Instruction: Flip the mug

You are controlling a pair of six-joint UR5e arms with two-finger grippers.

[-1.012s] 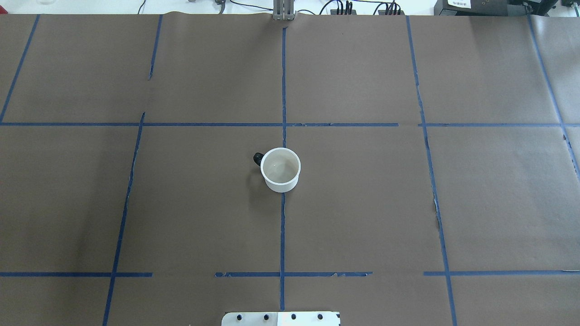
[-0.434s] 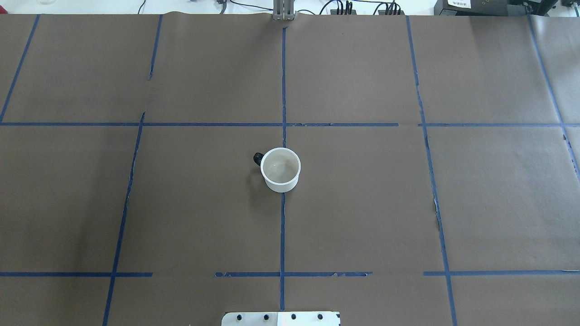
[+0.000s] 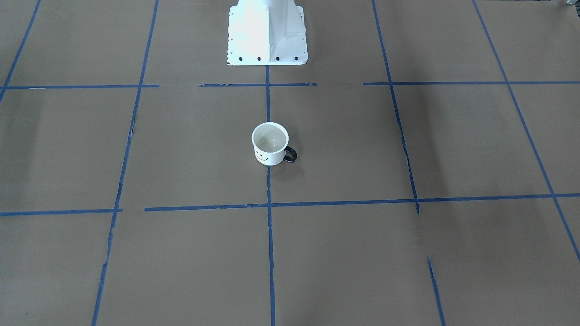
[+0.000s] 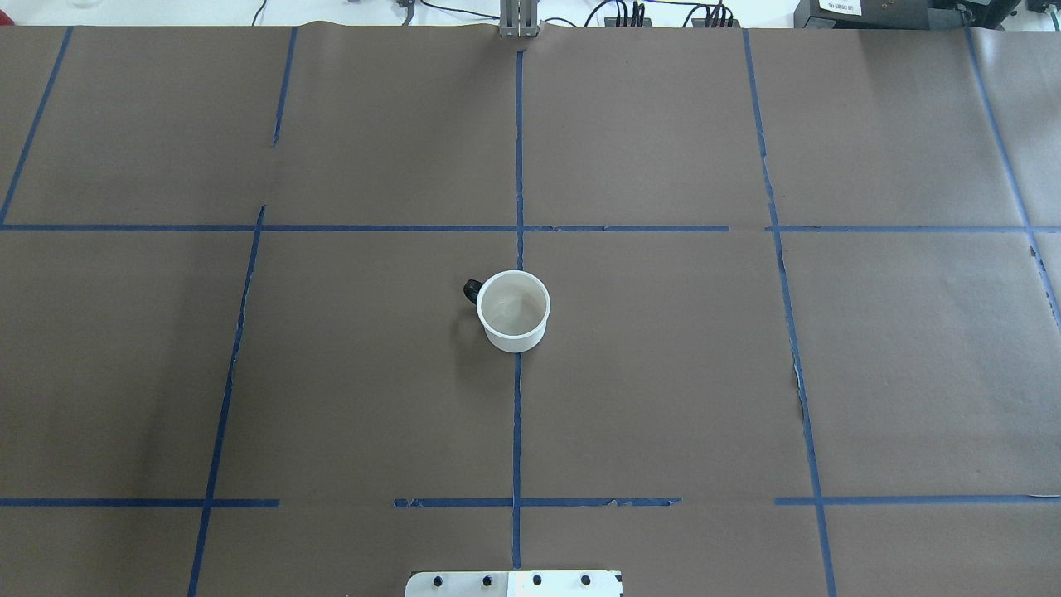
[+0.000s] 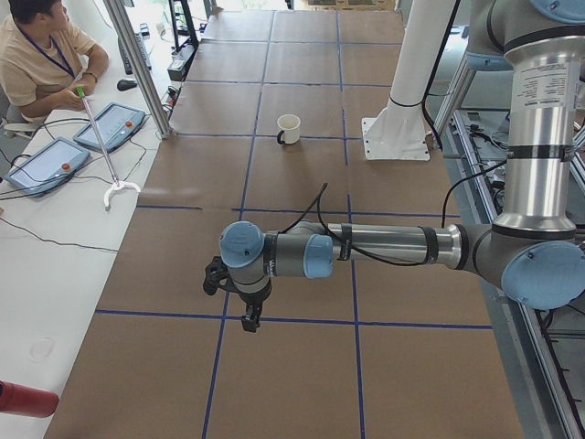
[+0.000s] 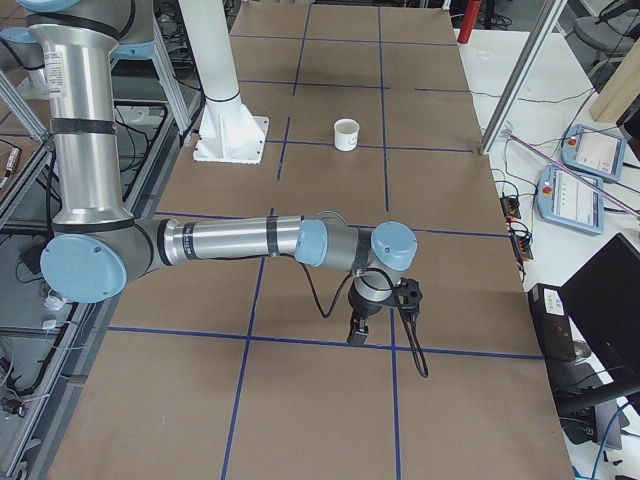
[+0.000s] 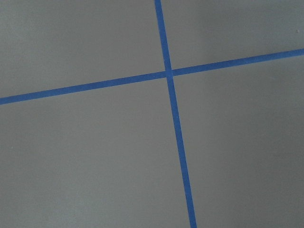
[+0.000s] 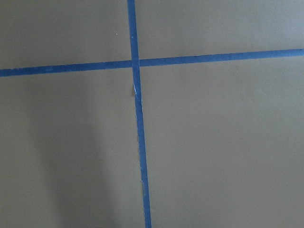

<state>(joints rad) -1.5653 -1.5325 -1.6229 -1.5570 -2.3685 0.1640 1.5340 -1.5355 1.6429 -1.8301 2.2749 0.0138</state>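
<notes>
Papered brown across the table (image 4: 663,373), gridded with blue tape (image 4: 516,431); bears an upright mug (image 4: 514,311) ahead of the white base plate (image 4: 514,583).

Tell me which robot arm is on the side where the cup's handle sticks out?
The left arm. The mug has its black handle sticking out toward the robot's left, that arm's side; the right arm is at the opposite end.

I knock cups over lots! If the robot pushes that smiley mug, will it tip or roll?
Probably hard to tip: the mug stands upright and looks squat. It looks stiff, so gripping shouldn't bend it. On its side it might roll until its handle catches.
</notes>
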